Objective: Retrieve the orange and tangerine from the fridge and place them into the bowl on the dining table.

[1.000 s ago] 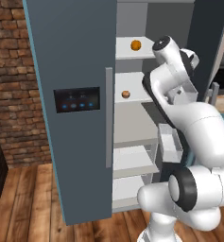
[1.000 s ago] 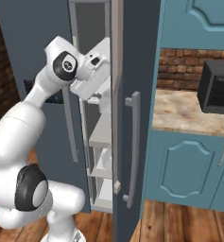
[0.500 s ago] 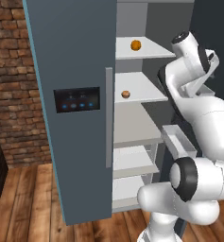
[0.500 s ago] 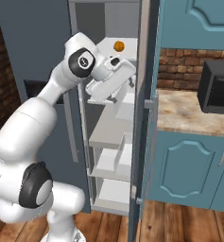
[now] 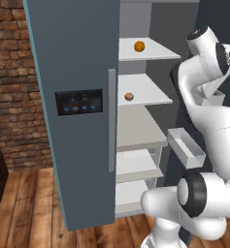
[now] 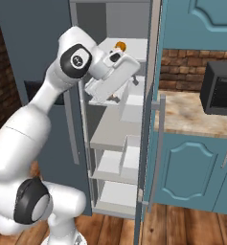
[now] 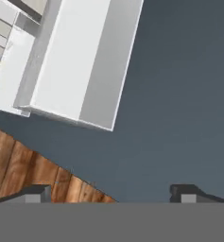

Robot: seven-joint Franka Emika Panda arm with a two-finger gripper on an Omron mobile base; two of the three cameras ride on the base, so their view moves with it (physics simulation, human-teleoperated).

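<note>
Early stage: fridge [image 5: 77, 58] open, nothing fetched yet. Orange [image 5: 139, 46] on the top shelf, tangerine [image 5: 129, 97] on the shelf below. Gripper [image 7: 111, 193] beside the door, jaws spread apart, holding nothing.

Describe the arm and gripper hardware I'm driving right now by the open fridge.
A glossy white arm of rounded, bulbous links with dark grey disc-shaped joint caps. The gripper has two small dark grey fingertips with lighter pads. No cables are visible.
</note>
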